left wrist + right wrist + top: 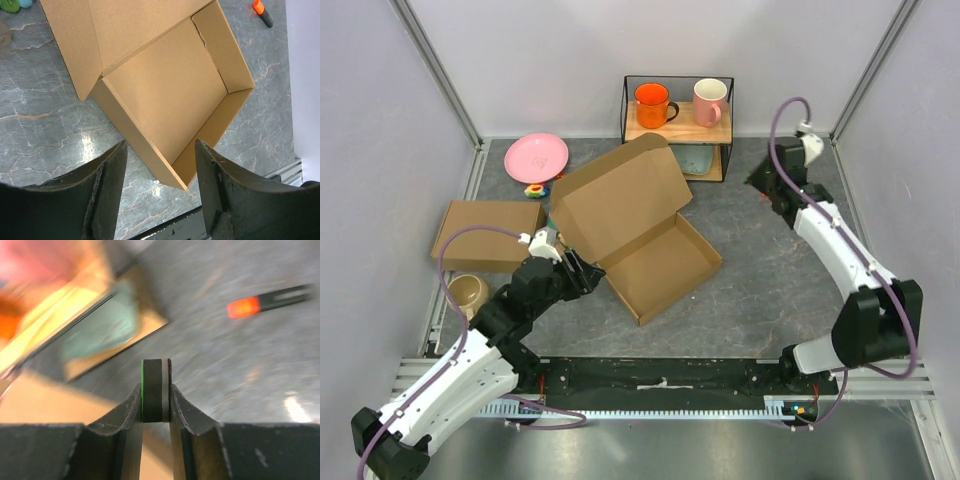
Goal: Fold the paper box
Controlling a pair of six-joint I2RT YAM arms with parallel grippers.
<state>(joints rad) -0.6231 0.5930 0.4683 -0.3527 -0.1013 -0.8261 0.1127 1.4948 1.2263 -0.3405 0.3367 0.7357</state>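
Note:
The paper box (650, 255) lies open mid-table as a shallow brown tray, its hinged lid (620, 195) standing up behind it. In the left wrist view the tray (170, 95) fills the upper half, its near corner pointing between my fingers. My left gripper (582, 272) hovers open just off the tray's left corner, and nothing sits between its fingers (160, 145). My right gripper (762, 182) is far off at the back right. It is shut (156, 390) on a small black piece (155, 382) with a green edge and a grey stripe.
A closed cardboard box (488, 235) lies at the left, with a beige bowl (468, 292) in front of it. A pink plate (536, 157) and a small toy (535, 190) sit at the back left. A wire shelf (678, 150) holds two mugs. An orange marker (262, 12) lies right of the tray.

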